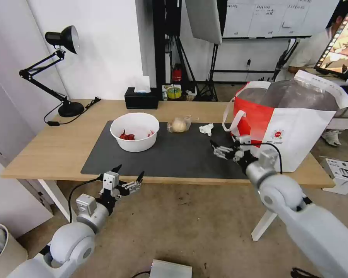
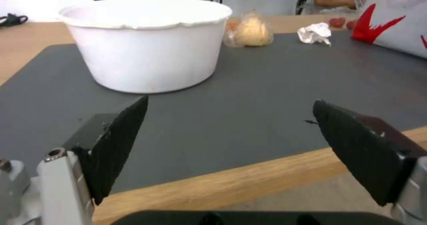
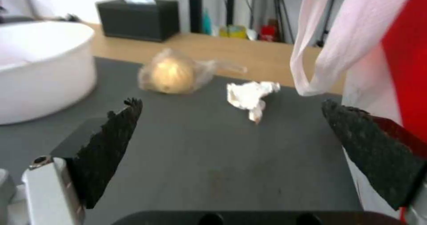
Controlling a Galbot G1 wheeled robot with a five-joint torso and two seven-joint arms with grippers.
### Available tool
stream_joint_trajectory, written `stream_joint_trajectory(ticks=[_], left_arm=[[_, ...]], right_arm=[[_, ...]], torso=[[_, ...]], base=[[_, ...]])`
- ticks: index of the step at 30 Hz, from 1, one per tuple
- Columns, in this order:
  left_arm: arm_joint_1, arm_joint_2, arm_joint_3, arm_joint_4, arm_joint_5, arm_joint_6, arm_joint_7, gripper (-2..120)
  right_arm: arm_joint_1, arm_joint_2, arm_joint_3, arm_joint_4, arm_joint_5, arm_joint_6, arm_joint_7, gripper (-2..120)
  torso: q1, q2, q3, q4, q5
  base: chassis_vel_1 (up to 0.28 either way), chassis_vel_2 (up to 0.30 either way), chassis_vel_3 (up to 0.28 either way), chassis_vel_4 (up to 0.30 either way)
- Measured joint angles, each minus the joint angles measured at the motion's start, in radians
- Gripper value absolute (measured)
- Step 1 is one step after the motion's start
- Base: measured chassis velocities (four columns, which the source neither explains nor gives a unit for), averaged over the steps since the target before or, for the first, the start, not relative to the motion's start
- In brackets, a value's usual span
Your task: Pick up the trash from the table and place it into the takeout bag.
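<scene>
On the table [image 1: 46, 150], a dark mat [image 1: 174, 158] carries the trash. There is a white bowl [image 1: 134, 131] [image 2: 146, 41] [image 3: 40, 68] with red scraps, a clear bag with a beige bun [image 1: 178, 124] [image 2: 251, 30] [image 3: 171, 73], and a crumpled tissue [image 1: 206, 129] [image 2: 315, 33] [image 3: 249, 96]. The red-and-white takeout bag [image 1: 294, 123] [image 3: 400, 51] stands open at the table's right end. My right gripper [image 1: 225, 143] [image 3: 231, 102] hovers open over the mat beside the bag, pointing at the tissue. My left gripper [image 1: 130, 171] [image 2: 231, 101] hangs open at the table's near edge, facing the bowl.
A black tissue box [image 1: 141, 97] [image 3: 138, 18] sits at the table's back edge and a black desk lamp [image 1: 62, 69] at the back left. The takeout bag's white strap [image 3: 320, 51] hangs close to my right gripper. A white box [image 1: 342, 173] lies on the floor at the right.
</scene>
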Motion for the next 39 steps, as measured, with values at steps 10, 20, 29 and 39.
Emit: stream_joint_trajectory(ticks=[10,20,29,39], left_arm=[[-0.003,0.000,0.003,0.005,-0.003,0.001,-0.004,100],[0.003,0.006,-0.006,-0.001,-0.007,0.001,-0.006,100],[0.013,0.009,-0.024,-0.007,-0.008,0.002,-0.006,100],[0.012,0.002,-0.016,-0.003,-0.009,0.002,-0.006,100]], right_arm=[[0.187,0.118,-0.138,-0.123,-0.023,-0.123,0.202,100],[0.268,0.250,-0.181,-0.214,-0.023,-0.174,0.346,100],[0.329,0.347,-0.181,-0.312,-0.021,-0.203,0.438,100],[0.386,0.422,-0.177,-0.419,-0.017,-0.207,0.459,100]], torso=[[0.000,0.000,0.000,0.0000,-0.0003],[0.000,0.000,0.000,0.0000,-0.0002],[0.000,0.000,0.000,0.0000,-0.0001],[0.000,0.000,0.000,0.0000,-0.0001]], base=[[0.000,0.000,0.000,0.000],[0.000,0.000,0.000,0.000],[0.000,0.000,0.000,0.000],[0.000,0.000,0.000,0.000]])
